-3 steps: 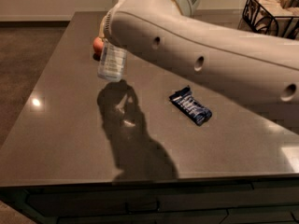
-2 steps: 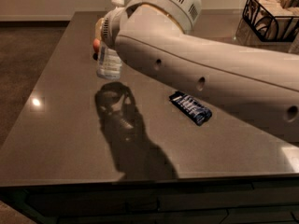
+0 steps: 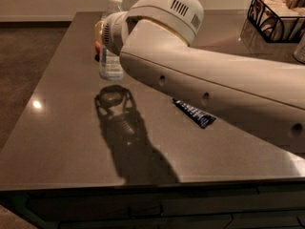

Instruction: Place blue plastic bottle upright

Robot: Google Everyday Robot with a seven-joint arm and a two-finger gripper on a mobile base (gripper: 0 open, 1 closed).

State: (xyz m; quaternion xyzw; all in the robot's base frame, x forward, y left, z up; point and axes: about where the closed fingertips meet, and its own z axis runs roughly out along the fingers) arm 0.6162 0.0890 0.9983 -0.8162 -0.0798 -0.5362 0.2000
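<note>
The blue plastic bottle (image 3: 110, 67) is clear with a white cap and a pale blue-and-white label. It is held upright over the far left of the dark table (image 3: 62, 142), with its base well above the surface. My gripper (image 3: 106, 36) is at the bottle's middle. It sits at the end of the big white arm (image 3: 209, 80), which comes in from the right, and the wrist housing mostly hides it. The arm covers the bottle's mid-section.
An orange-red apple (image 3: 97, 32) sits just behind the bottle, partly hidden. A dark blue snack wrapper (image 3: 194, 113) lies mid-table under the arm. A black wire basket (image 3: 274, 13) with items in it stands at the back right. The table's left edge is close to the bottle.
The bottle was tilted, with its cap hidden behind the arm. It is now held upright with the cap showing. The arm's wrist has rotated and come down in the picture.
</note>
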